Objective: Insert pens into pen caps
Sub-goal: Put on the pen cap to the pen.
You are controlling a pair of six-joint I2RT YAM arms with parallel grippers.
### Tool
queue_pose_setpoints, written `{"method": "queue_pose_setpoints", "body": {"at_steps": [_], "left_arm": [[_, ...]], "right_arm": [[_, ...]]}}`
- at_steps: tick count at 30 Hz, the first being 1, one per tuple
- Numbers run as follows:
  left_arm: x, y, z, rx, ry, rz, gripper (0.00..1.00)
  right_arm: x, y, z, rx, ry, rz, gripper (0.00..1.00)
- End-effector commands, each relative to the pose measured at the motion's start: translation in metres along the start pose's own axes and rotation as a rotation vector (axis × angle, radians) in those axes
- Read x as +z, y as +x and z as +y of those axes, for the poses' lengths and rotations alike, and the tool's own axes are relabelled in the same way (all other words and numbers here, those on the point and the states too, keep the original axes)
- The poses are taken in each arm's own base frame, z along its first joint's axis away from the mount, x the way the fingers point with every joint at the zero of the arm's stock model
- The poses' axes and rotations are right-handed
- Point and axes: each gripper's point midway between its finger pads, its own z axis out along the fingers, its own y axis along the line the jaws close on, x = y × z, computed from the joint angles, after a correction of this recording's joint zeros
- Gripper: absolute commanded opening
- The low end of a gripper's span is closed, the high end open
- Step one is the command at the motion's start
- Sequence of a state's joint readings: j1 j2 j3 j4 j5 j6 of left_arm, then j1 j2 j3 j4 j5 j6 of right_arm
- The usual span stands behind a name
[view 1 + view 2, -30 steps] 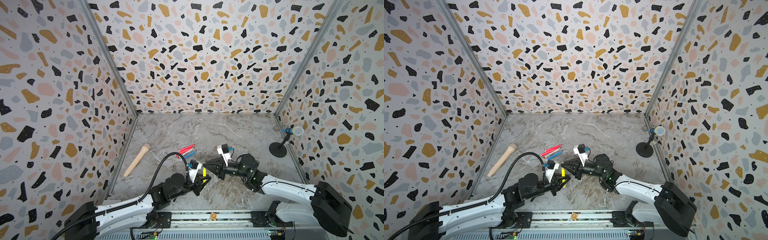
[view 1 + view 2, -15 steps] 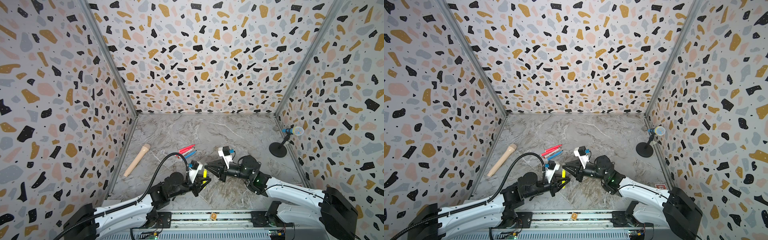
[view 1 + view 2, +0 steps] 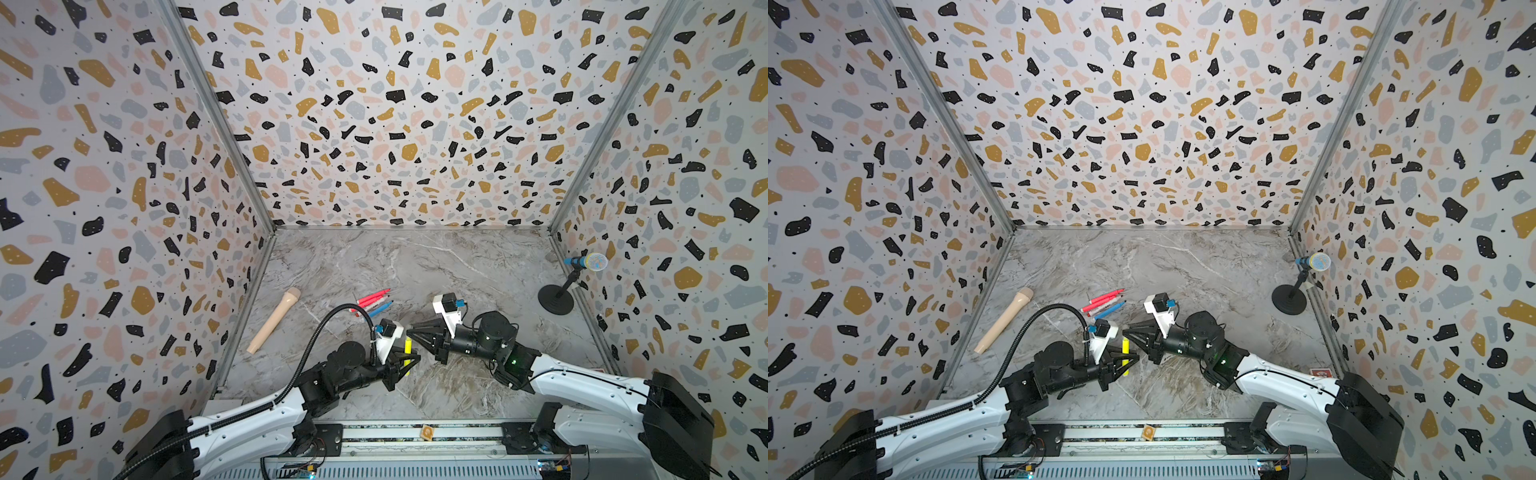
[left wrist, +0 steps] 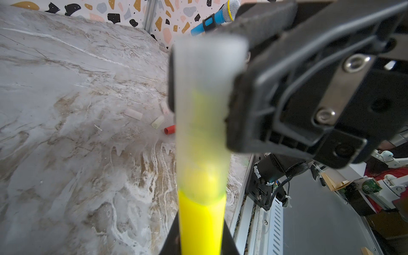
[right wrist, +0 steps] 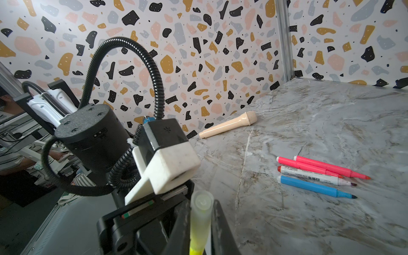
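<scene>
Left tool (image 3: pixel 408 360) gripping the seemingly light, slick yellow pen (image 3: pixel 409 345) mid-barrel, we are pinching its cap (image 4: pixel 206 84) in the right tool (image 3: pixel 410 331).

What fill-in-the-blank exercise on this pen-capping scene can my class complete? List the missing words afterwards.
The left gripper holds a pen coloured ___.
The right gripper pinches the translucent ___ on its tip.
Exactly ___ uncapped pens lie loose on the table.
Missing words: yellow; cap; four.
</scene>
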State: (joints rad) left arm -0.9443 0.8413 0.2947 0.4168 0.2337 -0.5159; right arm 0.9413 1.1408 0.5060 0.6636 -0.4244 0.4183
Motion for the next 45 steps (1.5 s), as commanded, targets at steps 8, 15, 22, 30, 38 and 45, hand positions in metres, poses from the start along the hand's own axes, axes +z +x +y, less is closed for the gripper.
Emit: {"method": "queue_pose_setpoints", "body": {"at_steps": [8,15,22,30,38,45], "left_arm": [[-0.057,-0.167,-0.033,-0.013,0.054,-0.612,0.0],[-0.065,-0.173,-0.033,-0.002,0.076,-0.626,0.0],[-0.063,-0.171,-0.029,0.004,0.07,-0.61,0.0],[-0.055,-0.158,-0.023,0.017,0.05,-0.553,0.0],[-0.038,-0.142,-0.021,0.05,0.051,-0.441,0.0],[-0.027,-0.122,-0.017,0.059,0.038,-0.364,0.0]], "right_arm": [[-0.034,0.168,0.021,0.134,-0.089,0.582,0.0],[-0.042,0.182,0.026,0.133,-0.132,0.627,0.0],[-0.042,0.18,0.027,0.133,-0.132,0.625,0.0],[-0.035,0.124,0.033,0.08,-0.13,0.475,0.0],[-0.05,0.052,0.029,0.032,-0.094,0.315,0.23],[-0.068,-0.04,0.02,-0.056,0.005,0.112,0.43]]}}
